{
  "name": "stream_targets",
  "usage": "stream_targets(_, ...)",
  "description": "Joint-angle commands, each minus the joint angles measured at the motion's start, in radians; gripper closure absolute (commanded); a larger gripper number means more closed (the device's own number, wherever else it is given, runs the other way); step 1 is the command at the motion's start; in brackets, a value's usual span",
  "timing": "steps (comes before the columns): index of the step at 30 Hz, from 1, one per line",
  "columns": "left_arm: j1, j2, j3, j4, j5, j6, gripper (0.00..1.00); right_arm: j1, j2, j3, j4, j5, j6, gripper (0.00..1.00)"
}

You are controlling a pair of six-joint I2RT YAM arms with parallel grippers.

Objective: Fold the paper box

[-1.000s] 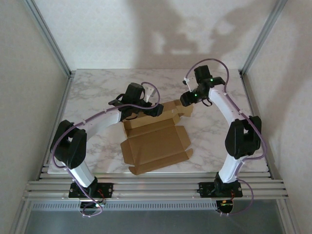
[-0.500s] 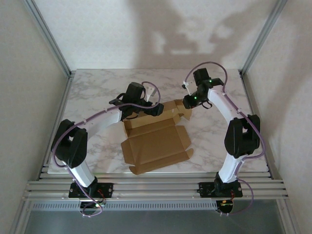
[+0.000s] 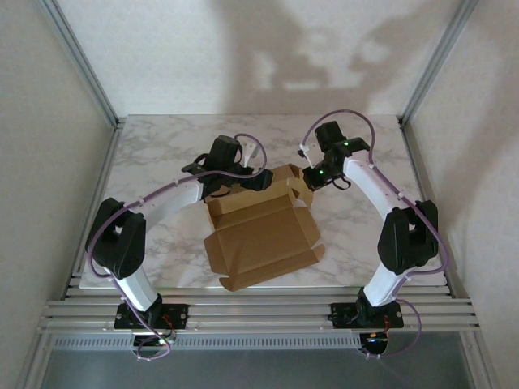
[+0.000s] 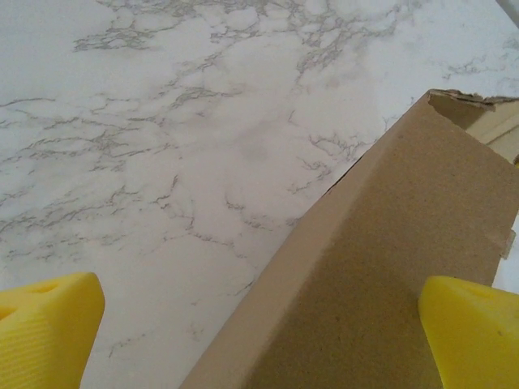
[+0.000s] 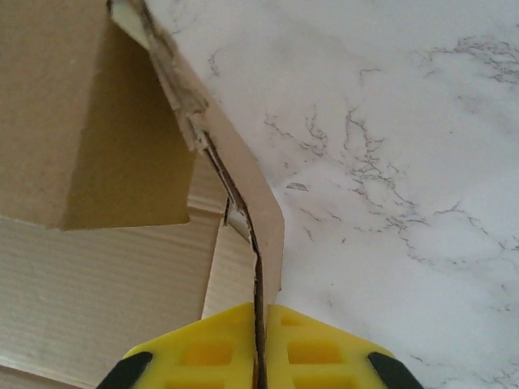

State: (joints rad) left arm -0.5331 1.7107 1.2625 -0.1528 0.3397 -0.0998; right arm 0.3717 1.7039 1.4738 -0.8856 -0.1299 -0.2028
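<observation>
at the middle of the white marble table (image 3: pixel 162 146) the brown cardboard paper box (image 3: pixel 259 239) is laid, its far-right flap (image 5: pixel 268 219) pinched by the right fingers (image 5: pixel 211 352), the left fingers (image 4: pixel 49 324) spread wide. that flap should be turned along its crease.

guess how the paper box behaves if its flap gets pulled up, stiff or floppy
Likely floppy: the paper box is thin cardboard, and the flap pinched in the right gripper bends at its crease. Probably light, so it may slide on the smooth marble table rather than fold.
</observation>
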Motion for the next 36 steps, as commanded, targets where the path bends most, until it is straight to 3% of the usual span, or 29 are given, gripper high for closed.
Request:
stream_targets(1, -0.006, -0.087, 0.019, -0.012, -0.015, -0.053, 0.01, 0.015, -0.026, -0.019, -0.001, 0.023, 0.011, 0.92)
stream_targets(8, -0.047, -0.279, -0.035, -0.038, -0.015, -0.103, 0.01, 0.023, -0.027, -0.02, 0.005, 0.029, 0.019, 0.92)
stream_targets(16, -0.331, -0.401, -0.296, 0.018, -0.045, -0.226, 0.01, 0.033, -0.015, -0.013, 0.001, 0.044, 0.019, 0.92)
stream_targets(24, -0.564, -0.285, -0.408, 0.119, -0.174, -0.319, 0.01, 0.037, -0.007, -0.004, -0.007, 0.047, 0.024, 0.92)
stream_targets(30, -0.613, -0.162, -0.427, 0.173, -0.324, -0.346, 0.01, 0.037, -0.007, 0.002, -0.017, 0.042, 0.039, 0.92)
stream_targets(36, -0.613, -0.064, -0.468, 0.222, -0.367, -0.381, 0.01, 0.039, -0.014, 0.012, -0.023, 0.037, 0.048, 0.92)
